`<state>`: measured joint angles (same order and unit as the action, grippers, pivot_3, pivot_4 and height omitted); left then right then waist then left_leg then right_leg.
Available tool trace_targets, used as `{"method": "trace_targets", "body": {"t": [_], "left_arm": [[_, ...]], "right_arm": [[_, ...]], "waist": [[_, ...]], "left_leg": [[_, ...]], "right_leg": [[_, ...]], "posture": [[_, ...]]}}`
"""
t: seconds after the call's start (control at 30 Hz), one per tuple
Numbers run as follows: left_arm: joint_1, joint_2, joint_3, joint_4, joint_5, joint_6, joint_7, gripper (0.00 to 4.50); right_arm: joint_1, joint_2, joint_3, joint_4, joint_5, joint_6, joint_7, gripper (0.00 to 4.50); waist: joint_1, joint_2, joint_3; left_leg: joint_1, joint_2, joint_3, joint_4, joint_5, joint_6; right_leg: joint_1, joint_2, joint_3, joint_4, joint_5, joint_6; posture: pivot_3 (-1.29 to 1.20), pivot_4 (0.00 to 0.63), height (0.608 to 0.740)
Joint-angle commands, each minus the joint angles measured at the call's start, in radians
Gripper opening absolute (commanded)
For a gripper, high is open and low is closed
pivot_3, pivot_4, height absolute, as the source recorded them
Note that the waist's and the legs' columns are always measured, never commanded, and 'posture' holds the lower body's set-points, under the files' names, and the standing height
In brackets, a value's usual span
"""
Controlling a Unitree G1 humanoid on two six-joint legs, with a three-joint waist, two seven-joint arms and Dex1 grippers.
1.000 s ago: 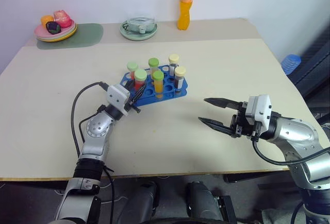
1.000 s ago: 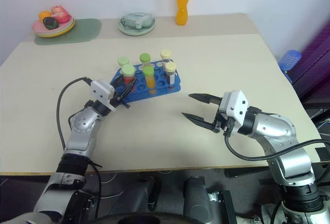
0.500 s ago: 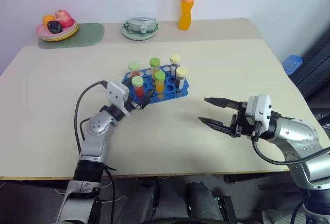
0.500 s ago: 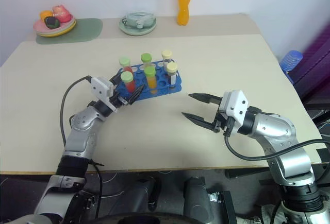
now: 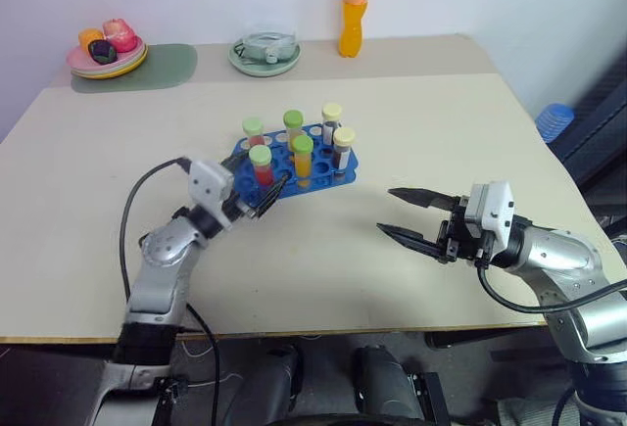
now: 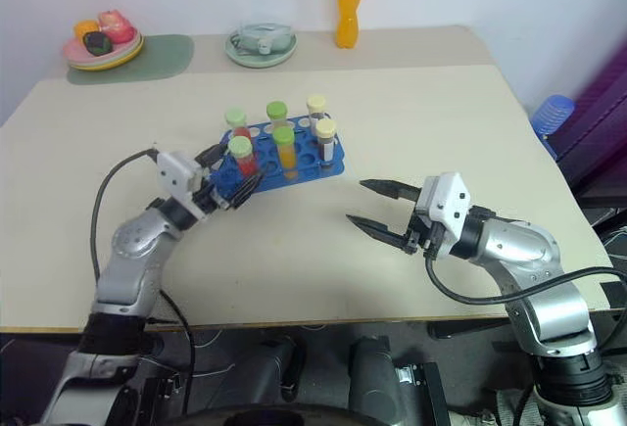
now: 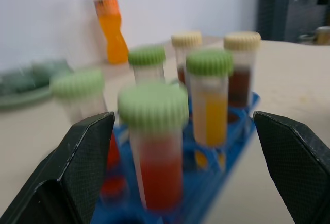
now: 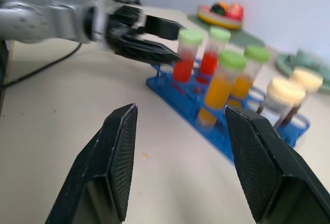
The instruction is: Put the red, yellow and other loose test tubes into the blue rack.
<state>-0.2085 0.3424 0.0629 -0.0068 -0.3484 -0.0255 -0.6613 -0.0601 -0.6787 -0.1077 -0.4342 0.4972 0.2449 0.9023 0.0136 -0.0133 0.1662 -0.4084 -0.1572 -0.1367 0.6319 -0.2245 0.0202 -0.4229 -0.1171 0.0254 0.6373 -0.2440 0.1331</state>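
rack (image 5: pixel 338 168): bright blue
tube caps (image 5: pixel 260 154): green, cream
tube contents (image 7: pixel 158 175): red, yellow-orange, dark brown
bottle (image 5: pixel 353 21): orange
table (image 5: pixel 441 122): beige

Bare table (image 5: pixel 411 132) lay open right of the blue rack (image 5: pixel 338 167). Capped tubes (image 5: pixel 303 155) crowded the rack. The left gripper (image 5: pixel 263 189) blocked its near-left corner.

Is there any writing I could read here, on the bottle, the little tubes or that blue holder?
None can be read.
Orange drink bottle: its label is too small to make out.
Test tubes: pale labels, blurred, no legible text.
Blue rack: no markings visible.
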Motion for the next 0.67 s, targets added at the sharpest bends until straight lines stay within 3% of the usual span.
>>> {"method": "trace_targets", "body": {"t": [0.03,0.3,0.67], "left_arm": [[0.03,0.05,0.079,-0.064,-0.073,0.001,-0.045,4.4],[0.142,0.168,0.179,-0.115,-0.156,0.017,-0.155,4.4],[0.18,0.237,0.182,-0.089,-0.188,0.117,-0.233,4.4]], "right_arm": [[0.021,0.025,-0.089,-0.021,0.034,0.068,-0.113,2.73],[0.172,0.091,-0.191,-0.107,0.035,0.092,-0.253,2.73],[0.319,0.125,-0.223,-0.087,0.006,-0.008,-0.243,2.73]], "waist": [[0.001,0.0,0.0],[0.001,0.001,0.0],[-0.001,0.001,0.0]], "left_leg": [[0.0,0.0,0.0,0.0,0.0,0.0],[0.0,0.0,-0.001,-0.002,0.0,0.0],[0.0,0.0,-0.001,-0.002,-0.001,0.0]], "right_leg": [[0.0,0.0,0.0,0.0,0.0,0.0],[0.0,0.0,0.0,-0.002,0.0,0.0],[0.001,0.0,0.0,-0.002,0.0,0.0]], "posture": [[0.0,0.15,0.74],[0.0,0.15,0.74],[0.0,0.15,0.74]]}}
